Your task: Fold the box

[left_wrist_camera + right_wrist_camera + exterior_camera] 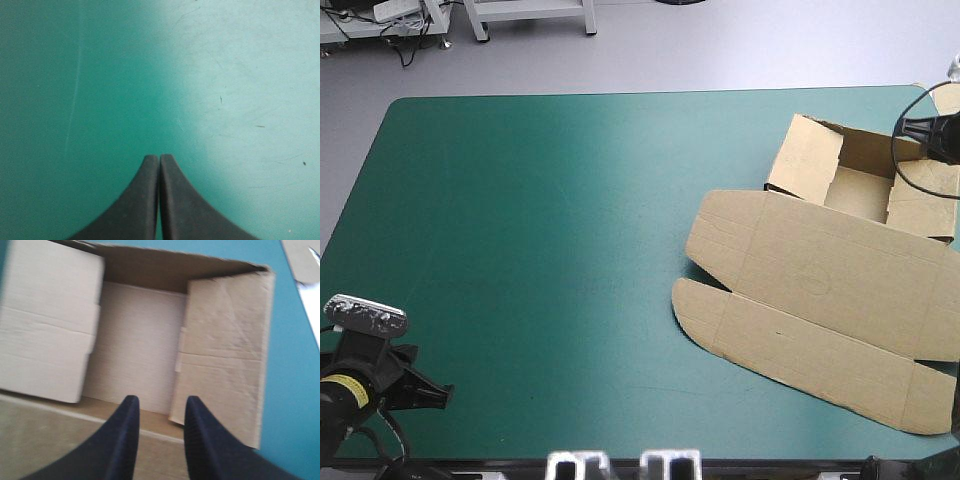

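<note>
The brown box [820,290] lies on the right half of the table. Its tray part [855,185] has walls raised at the far right, and the lid lies flat toward the front. My right gripper [923,130] hangs over the tray's far right side. In the right wrist view that gripper [161,404] is open a little with nothing between its fingers, above the tray floor [140,340], with side flaps [225,350] folded inward on both sides. My left gripper [159,159] is shut over bare cover near the front left corner [425,393], far from the box.
A tan piece of more board [947,98] shows at the table's far right corner. The teal-green cover [540,250] stretches from the box to the left edge. The lid's front flap reaches near the front right edge.
</note>
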Tool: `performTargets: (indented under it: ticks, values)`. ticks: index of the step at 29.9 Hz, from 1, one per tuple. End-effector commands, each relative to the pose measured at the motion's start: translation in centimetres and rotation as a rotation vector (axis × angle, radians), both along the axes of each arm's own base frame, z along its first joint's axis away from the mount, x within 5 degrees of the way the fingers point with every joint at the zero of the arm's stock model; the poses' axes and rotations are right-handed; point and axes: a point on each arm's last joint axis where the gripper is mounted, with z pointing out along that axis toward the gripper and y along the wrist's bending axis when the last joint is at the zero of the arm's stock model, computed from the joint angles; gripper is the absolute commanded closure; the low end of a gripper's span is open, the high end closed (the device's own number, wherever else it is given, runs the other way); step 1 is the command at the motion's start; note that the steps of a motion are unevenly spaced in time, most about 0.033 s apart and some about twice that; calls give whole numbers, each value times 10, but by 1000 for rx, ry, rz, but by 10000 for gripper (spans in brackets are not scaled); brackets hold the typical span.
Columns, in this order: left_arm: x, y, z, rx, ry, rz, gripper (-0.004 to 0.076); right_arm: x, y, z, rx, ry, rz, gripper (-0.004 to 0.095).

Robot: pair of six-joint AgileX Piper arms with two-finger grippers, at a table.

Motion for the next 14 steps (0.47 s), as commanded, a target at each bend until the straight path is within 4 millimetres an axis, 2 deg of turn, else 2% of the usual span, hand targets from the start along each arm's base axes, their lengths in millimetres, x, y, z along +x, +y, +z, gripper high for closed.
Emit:
performTargets:
  ticks: [1,3,7,11,14]
  values:
    - [-1,-2,11,-31,-103,-48,732,-37,35,42,21,-136,135,841]
    - [-2,-2,14,-42,-144,-58,732,-53,51,47,-9,-152,187,927]
    - [-6,-2,14,-52,-157,-83,732,-83,82,38,-9,-130,305,924]
    - [-11,-5,5,-18,-139,-190,732,-111,106,6,6,-59,414,925]
    - [-14,-8,-10,-46,-102,-206,732,-129,112,-27,-6,-25,439,925]
